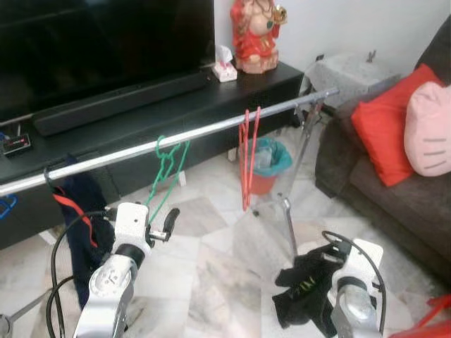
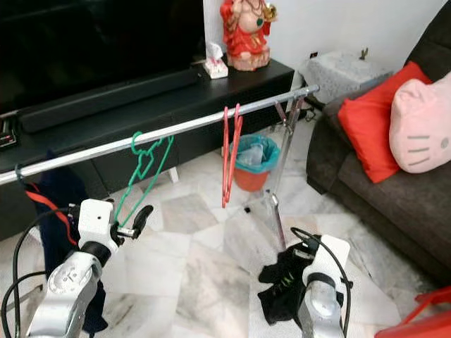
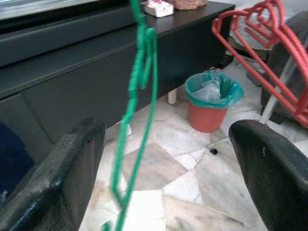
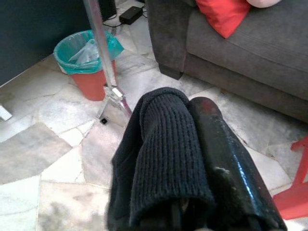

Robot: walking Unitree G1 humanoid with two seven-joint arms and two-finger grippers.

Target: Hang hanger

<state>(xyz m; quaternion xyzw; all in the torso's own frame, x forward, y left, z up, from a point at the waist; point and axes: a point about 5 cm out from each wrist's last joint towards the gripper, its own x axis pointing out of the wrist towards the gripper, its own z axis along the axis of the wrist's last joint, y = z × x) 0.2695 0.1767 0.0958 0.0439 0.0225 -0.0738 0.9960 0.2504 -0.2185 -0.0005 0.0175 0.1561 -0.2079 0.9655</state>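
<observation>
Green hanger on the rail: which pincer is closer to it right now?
Left. The left pincer is open just below the green hanger, which hangs between its fingers in the wrist view. The right pincer, shut on a black garment, sits low, far right.

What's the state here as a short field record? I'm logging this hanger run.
rail: silver rail spanning in front of the TV cabinet
green hanger: hooked on the rail, hanging free
red hangers: on the rail, nearer the sofa
left gripper: open, green hanger between its fingers, untouched
right gripper: shut on black garment, held low
bin: orange, teal liner, behind the rail
</observation>
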